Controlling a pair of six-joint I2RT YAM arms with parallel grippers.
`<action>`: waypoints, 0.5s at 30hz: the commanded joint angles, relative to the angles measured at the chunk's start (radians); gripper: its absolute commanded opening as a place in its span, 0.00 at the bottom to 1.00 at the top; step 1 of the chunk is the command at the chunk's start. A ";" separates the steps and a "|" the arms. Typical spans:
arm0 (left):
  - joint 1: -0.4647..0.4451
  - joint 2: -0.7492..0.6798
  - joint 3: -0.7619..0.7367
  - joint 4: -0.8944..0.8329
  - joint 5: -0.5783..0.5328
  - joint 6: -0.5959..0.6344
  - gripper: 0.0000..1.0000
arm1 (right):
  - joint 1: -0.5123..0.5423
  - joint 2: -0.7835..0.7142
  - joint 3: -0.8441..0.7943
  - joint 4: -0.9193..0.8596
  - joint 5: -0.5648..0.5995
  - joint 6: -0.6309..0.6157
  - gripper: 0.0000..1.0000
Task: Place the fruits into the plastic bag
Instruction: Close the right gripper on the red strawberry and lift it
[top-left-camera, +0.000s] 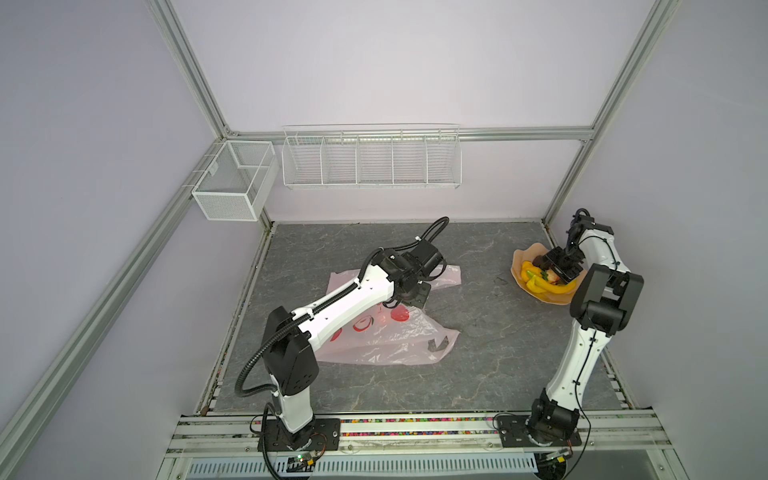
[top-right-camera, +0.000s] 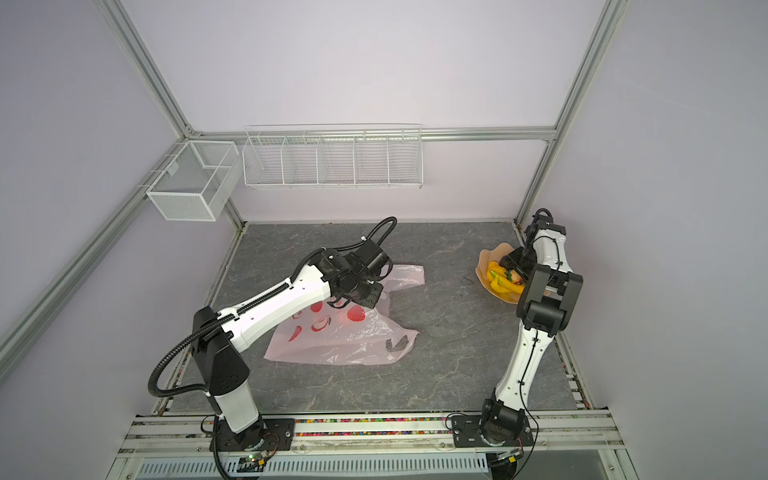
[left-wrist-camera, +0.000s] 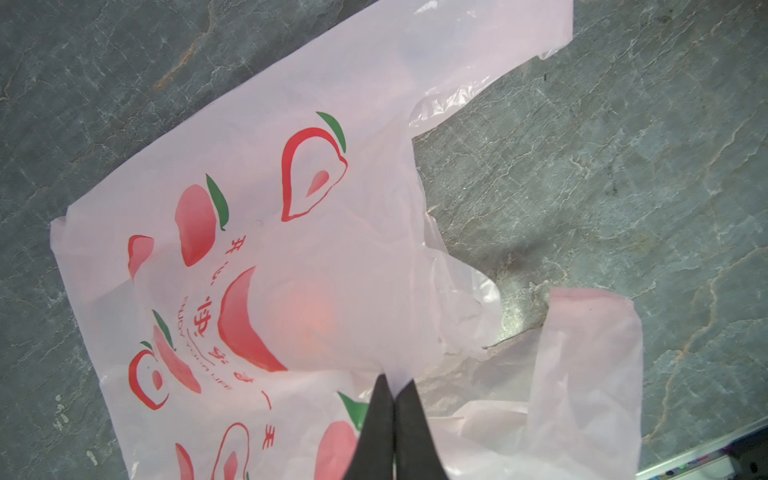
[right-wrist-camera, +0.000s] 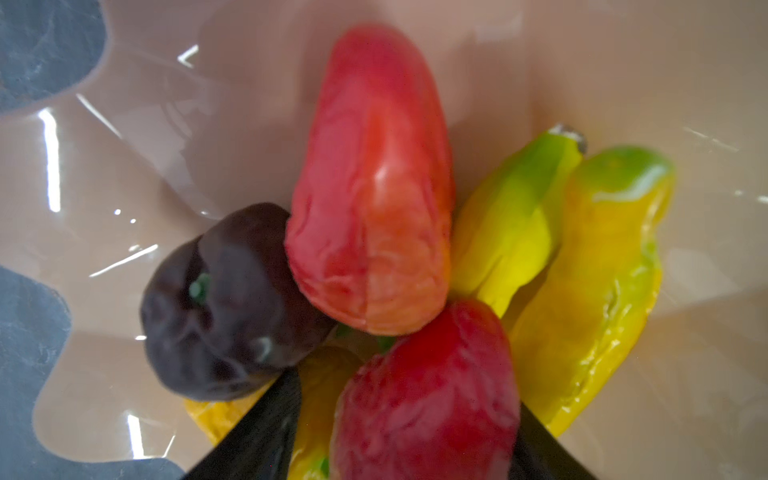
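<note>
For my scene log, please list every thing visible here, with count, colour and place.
thin plastic bag: one, pale pink with red peach prints, table centre-left.
round shape: one, orange, seen through the bag.
wavy-edged plate: one, peach-coloured, table's far right.
toy fruits: at least five, on the plate: dark purple round fruit, red-orange oblong fruit, red fruit, two yellow-green bananas.
wire rack: one, white, back wall.
mesh basket: one, white, left frame.
stone-patterned table: one, grey.
left tool: black, shut on the bag.
right tool: black, open around the red fruit.
</note>
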 joint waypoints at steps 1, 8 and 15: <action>-0.003 -0.003 -0.004 0.011 -0.008 -0.019 0.00 | -0.006 -0.032 -0.015 -0.014 0.013 -0.022 0.57; -0.002 -0.009 -0.014 0.025 -0.009 -0.021 0.00 | -0.004 -0.105 -0.041 -0.003 0.024 -0.077 0.49; -0.003 -0.014 -0.013 0.027 -0.012 -0.015 0.00 | -0.002 -0.225 -0.107 0.042 -0.018 -0.111 0.47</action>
